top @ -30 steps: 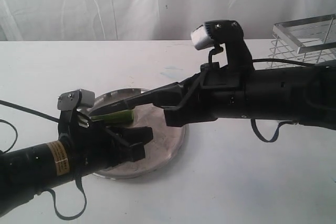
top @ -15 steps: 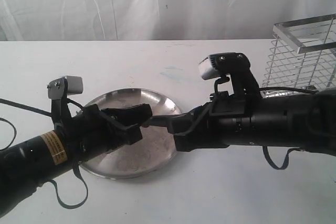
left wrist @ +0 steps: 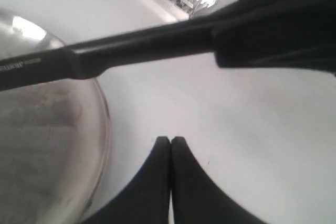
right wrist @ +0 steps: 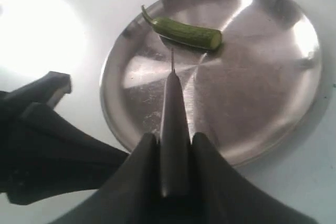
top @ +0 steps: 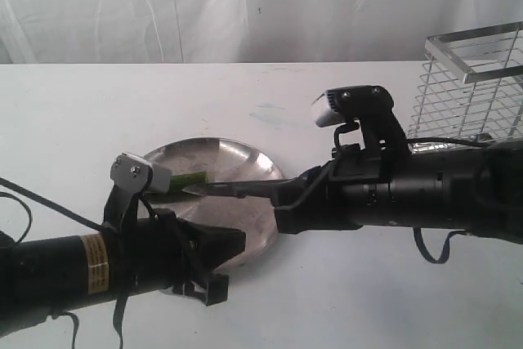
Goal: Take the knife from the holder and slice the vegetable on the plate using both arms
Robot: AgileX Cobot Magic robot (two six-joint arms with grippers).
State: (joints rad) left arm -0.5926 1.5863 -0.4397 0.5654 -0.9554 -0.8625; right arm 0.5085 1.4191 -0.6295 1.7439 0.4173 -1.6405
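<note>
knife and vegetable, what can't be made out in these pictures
knife: handle end hidden inside the right hand, every view.
vegetable: exterior view, stem end behind the left arm's camera.
holder: exterior view, cut off by the right edge.

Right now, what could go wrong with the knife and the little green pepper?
The chili pepper lies loose on the steel plate. The left claw is shut beside the rim, not holding it, so it might roll under the blade. The knife in the right claw passes close to the left claw, so they could bump.
</note>
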